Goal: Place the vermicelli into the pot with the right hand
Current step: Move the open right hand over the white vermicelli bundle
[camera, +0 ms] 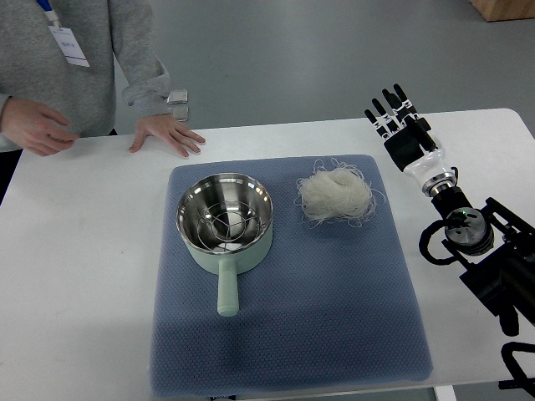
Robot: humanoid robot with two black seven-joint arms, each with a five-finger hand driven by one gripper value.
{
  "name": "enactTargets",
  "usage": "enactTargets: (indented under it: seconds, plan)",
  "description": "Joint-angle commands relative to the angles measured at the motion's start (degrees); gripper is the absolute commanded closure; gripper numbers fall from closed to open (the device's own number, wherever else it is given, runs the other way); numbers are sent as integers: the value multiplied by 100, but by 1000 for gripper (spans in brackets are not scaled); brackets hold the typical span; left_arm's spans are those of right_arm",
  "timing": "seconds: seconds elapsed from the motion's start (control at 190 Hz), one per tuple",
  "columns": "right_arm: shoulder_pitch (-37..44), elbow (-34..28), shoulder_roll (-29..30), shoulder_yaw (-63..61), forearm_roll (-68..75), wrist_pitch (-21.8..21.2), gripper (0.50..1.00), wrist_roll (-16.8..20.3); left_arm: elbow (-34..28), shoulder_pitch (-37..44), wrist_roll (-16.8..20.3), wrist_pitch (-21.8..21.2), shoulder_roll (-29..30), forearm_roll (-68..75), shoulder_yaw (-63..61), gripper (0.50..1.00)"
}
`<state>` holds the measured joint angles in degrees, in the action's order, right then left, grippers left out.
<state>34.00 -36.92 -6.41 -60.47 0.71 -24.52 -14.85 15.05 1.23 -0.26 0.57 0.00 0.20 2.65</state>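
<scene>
Vermicelli (336,195) in a loose, pale nest on the far right part of the blue mat (292,317), just left of the right hand (401,125) and a little nearer; hand and noodles apart, not touching. Right hand above the white table (75,276), just off the mat's far right corner, black fingers (386,107) spread wide and straight, pointing far and slightly left, holding nothing. White wrist and black jointed forearm (481,251) running back toward the near right edge. Pot (224,219) on the mat's far left part, left of the noodles with a narrow strip of bare mat between them; open mouth upward, handle (226,291) pointing toward the near side. Wide bare stretch of mat across the whole near half, and bare tabletop to the left and to the right beyond the mat's edges. Table's far edge close behind the hand. Mat soft-looking, with a fine dimpled weave and rounded corners. Pot pale green outside, shiny steel inside, round, with a wire rack at the bottom; handle straight and pale green. Noodles thin, translucent white, tangled, stray loops spilling around the rim of the nest. At the far left, a person in a grey sleeve (138,58), one palm (167,134) flat on the table, the other (35,129) loosely curled.
</scene>
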Motion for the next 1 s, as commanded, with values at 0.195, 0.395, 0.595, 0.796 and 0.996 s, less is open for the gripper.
enactTargets:
  seconds: [0.195,0.395,0.595,0.796,0.996]
  plan:
    - [10,0,0,26,-9,9,566,9,7,0,-27,5,0,-2,-1,500]
    - [98,-26,-9,149,-642,44,566,18,7,-9,-27,31,0,-2,-10,500]
    - [520,-149,-299,308,-1794,70,566,35,7,0,-27,66,0,-2,-1,500]
    - [1504,-395,-923,1529,-4650,246,566,123,15,-9,-27,84,0,7,-10,500]
    - [2928,-720,-1626,3243,-6970,-106,566,97,24,-18,-35,84,0,7,-19,500]
